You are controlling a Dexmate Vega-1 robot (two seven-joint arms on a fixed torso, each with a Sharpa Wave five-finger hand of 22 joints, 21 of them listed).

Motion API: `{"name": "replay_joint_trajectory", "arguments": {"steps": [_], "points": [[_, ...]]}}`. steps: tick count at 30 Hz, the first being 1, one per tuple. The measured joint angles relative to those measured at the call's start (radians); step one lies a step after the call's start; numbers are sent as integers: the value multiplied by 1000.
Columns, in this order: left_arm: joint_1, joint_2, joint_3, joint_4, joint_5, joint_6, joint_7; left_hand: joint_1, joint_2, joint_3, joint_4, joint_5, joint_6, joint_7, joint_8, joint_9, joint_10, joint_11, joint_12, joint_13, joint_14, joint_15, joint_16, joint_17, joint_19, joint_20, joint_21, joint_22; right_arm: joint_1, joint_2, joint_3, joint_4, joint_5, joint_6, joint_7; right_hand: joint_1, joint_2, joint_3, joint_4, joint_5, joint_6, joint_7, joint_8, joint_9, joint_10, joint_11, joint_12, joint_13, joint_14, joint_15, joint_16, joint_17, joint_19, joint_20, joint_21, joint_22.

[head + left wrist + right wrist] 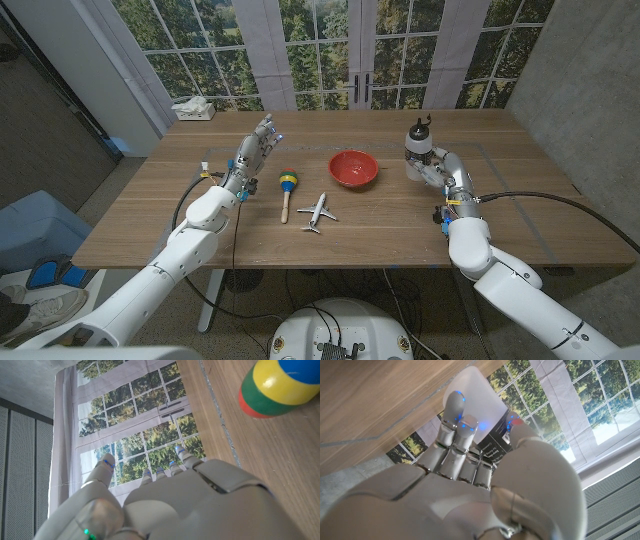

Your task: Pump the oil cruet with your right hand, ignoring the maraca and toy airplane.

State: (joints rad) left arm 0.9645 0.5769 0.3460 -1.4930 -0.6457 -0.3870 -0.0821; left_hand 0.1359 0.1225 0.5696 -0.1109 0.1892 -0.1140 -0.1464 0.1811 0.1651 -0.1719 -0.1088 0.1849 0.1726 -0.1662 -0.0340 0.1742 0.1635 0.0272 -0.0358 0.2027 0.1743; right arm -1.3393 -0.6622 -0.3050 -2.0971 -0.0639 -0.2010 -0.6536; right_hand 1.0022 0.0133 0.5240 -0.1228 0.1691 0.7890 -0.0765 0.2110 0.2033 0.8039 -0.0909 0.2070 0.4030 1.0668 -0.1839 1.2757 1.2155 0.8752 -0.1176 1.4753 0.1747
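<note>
Head view | right hand (438, 168) grips oil cruet (418, 150) | left hand (252, 152) spread, empty

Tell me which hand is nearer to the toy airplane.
Left. The left hand hovers beyond the maraca, which lies just beside the toy airplane. The right hand is at the oil cruet, past the red bowl.

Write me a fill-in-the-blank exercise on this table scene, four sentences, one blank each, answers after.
1. The bowl on the table is coloured ____.
2. The toy airplane lies between the maraca and the ____.
3. The oil cruet stands by the robot's ____ hand.
4. The left hand holds ____.

Missing words: red; bowl; right; nothing
</note>
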Motion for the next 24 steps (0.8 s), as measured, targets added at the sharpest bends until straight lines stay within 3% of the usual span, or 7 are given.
{"name": "replay_joint_trajectory", "arguments": {"steps": [24], "points": [[29,14,-1,-50,11,7,26,0,0,0,0,0,0,0,0,0,0,0,0,2,0,0,0,0,0,0,0,0,-77,19,29,57,46,136,4,0,0,0,0,0,-4,3,0,-1,5,5,0,-6,9,-5,-7,0,3,3,-4,0]]}}
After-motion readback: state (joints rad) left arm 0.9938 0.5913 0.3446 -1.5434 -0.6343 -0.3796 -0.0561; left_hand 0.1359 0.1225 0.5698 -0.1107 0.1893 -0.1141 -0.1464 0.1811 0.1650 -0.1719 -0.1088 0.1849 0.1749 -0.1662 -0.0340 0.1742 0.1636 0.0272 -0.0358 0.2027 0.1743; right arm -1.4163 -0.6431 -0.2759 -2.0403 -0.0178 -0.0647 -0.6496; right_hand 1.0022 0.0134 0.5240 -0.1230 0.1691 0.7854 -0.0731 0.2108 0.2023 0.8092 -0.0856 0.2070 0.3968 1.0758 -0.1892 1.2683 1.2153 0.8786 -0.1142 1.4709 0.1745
